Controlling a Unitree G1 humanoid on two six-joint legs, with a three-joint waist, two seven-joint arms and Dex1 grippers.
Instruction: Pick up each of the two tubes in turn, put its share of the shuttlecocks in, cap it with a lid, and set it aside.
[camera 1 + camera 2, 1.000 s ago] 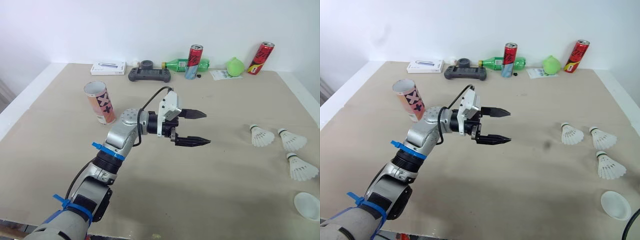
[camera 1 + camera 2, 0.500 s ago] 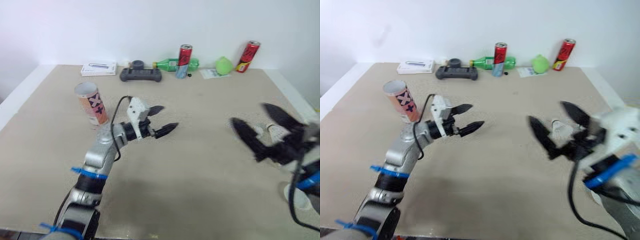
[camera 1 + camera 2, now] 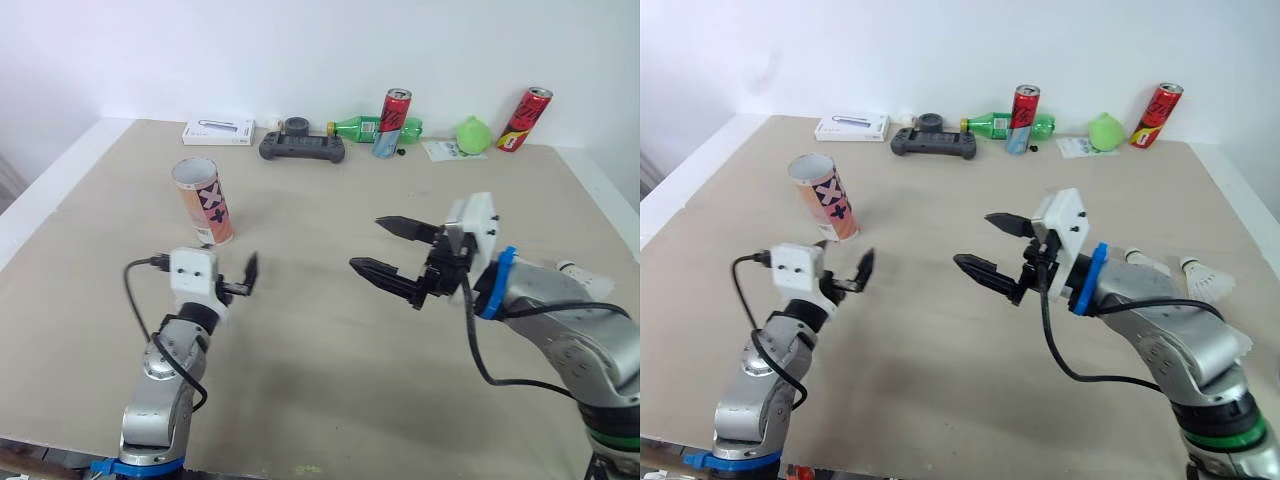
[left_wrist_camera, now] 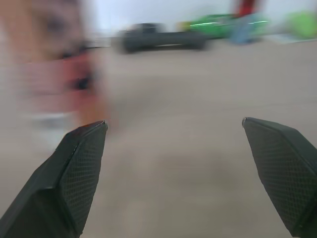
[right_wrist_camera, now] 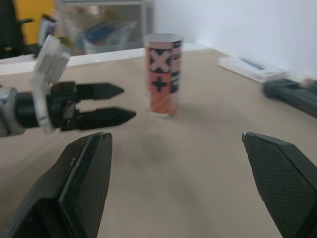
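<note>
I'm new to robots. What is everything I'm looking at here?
tube: one, orange-pink with crosses, upright on the table's left
shuttlecocks: three seen, white, table's right, partly hidden
box: one, white, far edge
game controller: one, dark grey, far edge
bottle: one, green, lying at far edge
cans: two, red, far edge, one tilted
round object: one, green, between the cans
table: one, beige
left gripper: one, black fingers, open, near the tube
right gripper: one, black fingers, open, above the table's middle

far edge of table [image 3: 320, 390]: white box [image 3: 217, 133], black controller [image 3: 302, 149], green bottle [image 3: 358, 128], upright can [image 3: 391, 123], leaning can [image 3: 527, 117], green ball [image 3: 470, 133].
</note>
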